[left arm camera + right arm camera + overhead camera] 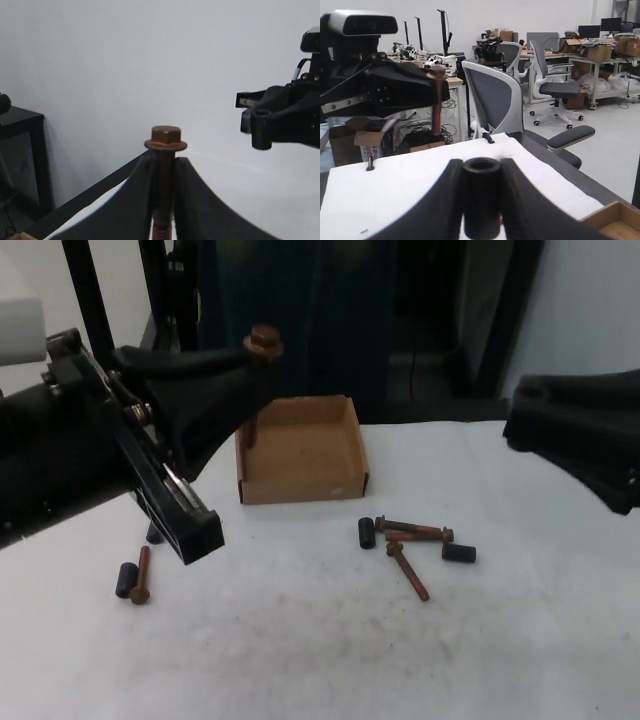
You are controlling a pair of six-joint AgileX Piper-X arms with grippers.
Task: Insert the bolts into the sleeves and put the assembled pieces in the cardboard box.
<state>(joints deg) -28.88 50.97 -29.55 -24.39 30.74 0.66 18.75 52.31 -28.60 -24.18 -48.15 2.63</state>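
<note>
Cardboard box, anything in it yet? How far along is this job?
Done: nothing; the cardboard box looks bare. In hand: left end effector grips a bolt, right end effector a sleeve, not yet joined. Remaining: loose bolts and sleeves on the bench.

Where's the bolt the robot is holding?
The left gripper holds the bolt upright, head up, over the cardboard box's left side in the high view.

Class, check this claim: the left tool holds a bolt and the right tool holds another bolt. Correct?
No: the right tool holds a black sleeve, as the right wrist view shows. The left tool does hold a bolt.
</note>
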